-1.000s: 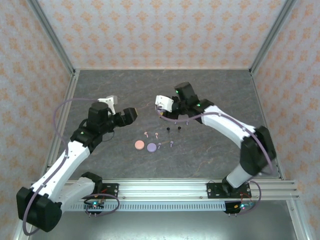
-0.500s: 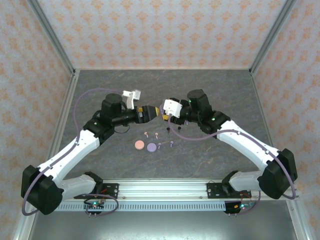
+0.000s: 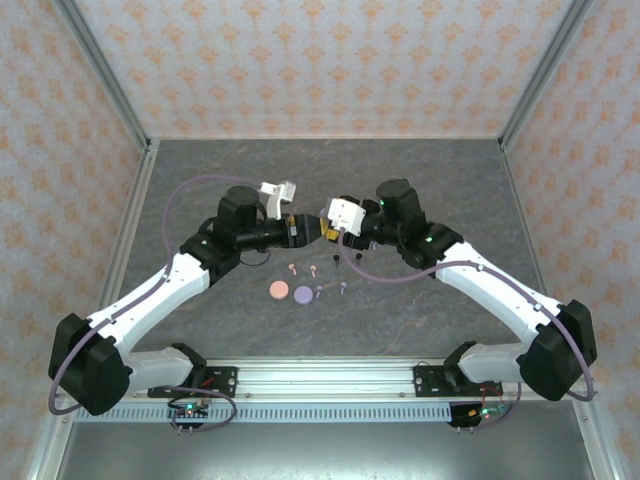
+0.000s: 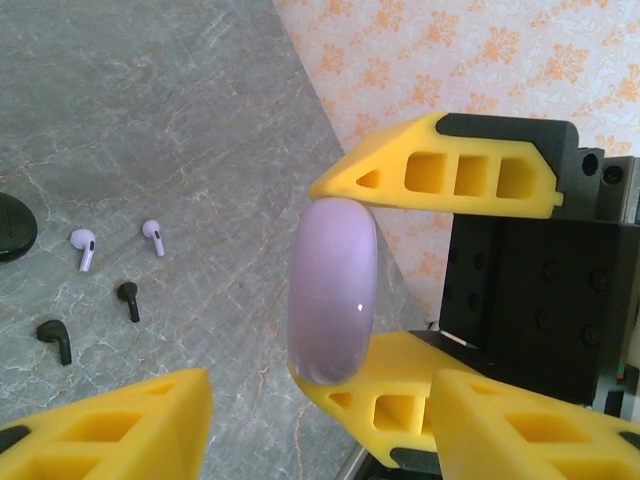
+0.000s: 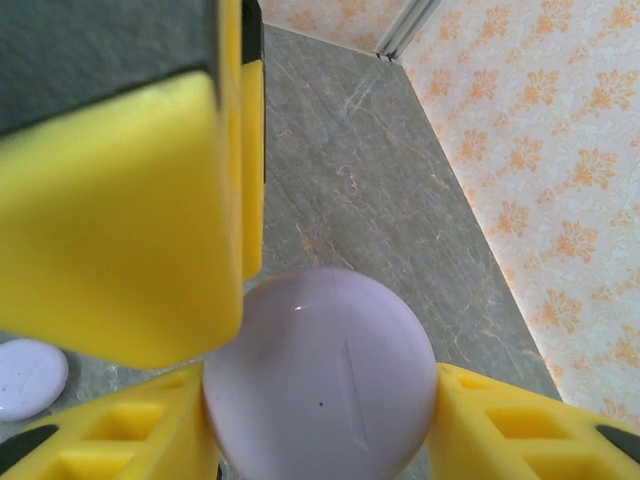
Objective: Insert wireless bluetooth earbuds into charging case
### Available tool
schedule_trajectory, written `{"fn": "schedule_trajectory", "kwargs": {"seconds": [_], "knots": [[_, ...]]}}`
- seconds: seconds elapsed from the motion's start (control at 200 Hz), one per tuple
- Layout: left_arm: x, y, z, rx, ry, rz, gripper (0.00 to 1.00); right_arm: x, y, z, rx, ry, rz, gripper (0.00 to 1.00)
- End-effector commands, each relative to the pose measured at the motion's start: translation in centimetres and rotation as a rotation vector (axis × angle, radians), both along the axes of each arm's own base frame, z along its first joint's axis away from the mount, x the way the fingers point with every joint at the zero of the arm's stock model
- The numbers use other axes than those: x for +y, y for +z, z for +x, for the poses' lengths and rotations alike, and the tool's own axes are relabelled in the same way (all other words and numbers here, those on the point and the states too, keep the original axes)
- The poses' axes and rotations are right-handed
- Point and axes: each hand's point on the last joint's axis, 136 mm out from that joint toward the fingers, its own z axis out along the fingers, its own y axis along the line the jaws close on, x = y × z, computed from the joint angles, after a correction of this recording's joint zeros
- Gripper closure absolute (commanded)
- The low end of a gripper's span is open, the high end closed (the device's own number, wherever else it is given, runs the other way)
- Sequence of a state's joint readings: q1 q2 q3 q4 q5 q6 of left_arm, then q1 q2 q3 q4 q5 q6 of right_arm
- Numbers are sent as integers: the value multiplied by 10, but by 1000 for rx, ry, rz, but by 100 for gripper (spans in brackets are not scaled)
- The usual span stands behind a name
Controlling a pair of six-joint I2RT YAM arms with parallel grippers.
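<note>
- Where the two arms meet above the middle of the grey marbled table (image 3: 430,180), the left gripper (image 3: 297,228) and the right gripper (image 5: 320,400) point at each other, tip to tip.
- The right gripper's yellow jaws are clamped on a lilac charging case (image 4: 332,290), one on each side of its rim. The case is off the table, in the air between the two arms.
- From the left wrist, the case shows edge-on as a glossy upright oval. From the right wrist, its round face shows.
- The left gripper's jaws stand apart, one on each side of the case's flat faces. A gap shows on both sides, so they are not pressing on it.
- From the right wrist, one left finger (image 5: 120,200) looms just beside the upper left of the case.
- The earbuds lie loose on the table below the grippers. The left wrist view shows two lilac earbuds (image 4: 83,247) side by side and two black earbuds (image 4: 129,298) near them.
- Seen from above, two pinkish earbuds (image 3: 313,269) lie under the meeting grippers.
- A pink round case (image 3: 279,290) and a second lilac round case (image 3: 303,294) rest just beside each other on the table, nearer the arm bases.
- A black round case (image 4: 10,225) is cut off by the left edge of the left wrist view.
</note>
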State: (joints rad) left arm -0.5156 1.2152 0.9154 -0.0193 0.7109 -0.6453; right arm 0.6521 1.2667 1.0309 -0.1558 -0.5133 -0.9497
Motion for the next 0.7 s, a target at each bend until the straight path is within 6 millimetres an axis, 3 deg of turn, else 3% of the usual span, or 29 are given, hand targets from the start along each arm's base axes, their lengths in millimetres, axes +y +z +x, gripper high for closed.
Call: {"fn": "schedule_trajectory", "kwargs": {"seconds": [0.0,0.696], "knots": [[-10,24,1,-56,-29,-51,44,7,9,-8,1,37,52,49],[-14,25,1,-63,-35,-55,60,15,10,-12,34,61,76,49]]}}
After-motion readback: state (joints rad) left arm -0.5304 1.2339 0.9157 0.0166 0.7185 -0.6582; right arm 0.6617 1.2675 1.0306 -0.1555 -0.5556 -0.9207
